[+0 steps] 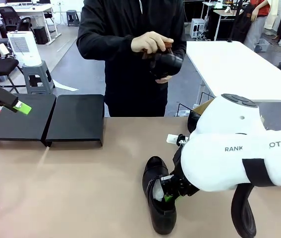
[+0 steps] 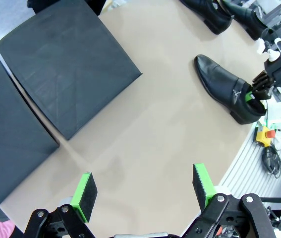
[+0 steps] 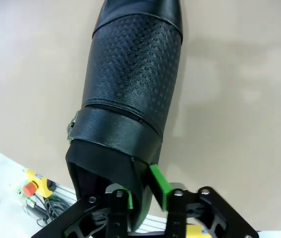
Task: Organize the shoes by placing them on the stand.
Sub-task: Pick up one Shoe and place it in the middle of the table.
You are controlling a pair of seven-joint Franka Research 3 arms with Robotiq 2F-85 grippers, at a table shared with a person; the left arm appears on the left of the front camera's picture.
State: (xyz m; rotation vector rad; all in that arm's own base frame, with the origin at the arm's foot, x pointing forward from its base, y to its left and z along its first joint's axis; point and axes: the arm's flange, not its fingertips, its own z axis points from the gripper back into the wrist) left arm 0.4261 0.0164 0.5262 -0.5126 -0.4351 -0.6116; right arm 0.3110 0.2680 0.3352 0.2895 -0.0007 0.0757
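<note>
Stand [image 1: 76, 119]: two flat black sections side by side at the far left of the table [image 1: 81, 188], seen close from above in the left wrist view [image 2: 66, 69].

Left fingers [image 1: 24, 107]: spread wide apart, green pads facing each other [image 2: 84, 196], nothing between them. They hang above the table beside the stand.

Shoe [image 1: 161, 218]: lies on the table right of centre, near the robot's edge and well apart from the stand. Same shoe in the left wrist view [image 2: 219, 79] and close up in the right wrist view [image 3: 130, 84], with a textured upper and a strap with a metal buckle.

Right fingers [image 3: 158, 184]: opening around the shoe's side wall at the rear opening, one pad inside and one outside [image 1: 169, 197].

Person at the far side: one hand holds another shoe [image 1: 166, 63] at chest height, the other a brush to it.

Two more shoes [image 2: 209, 12] lie on the table beyond the one at the right fingers.
</note>
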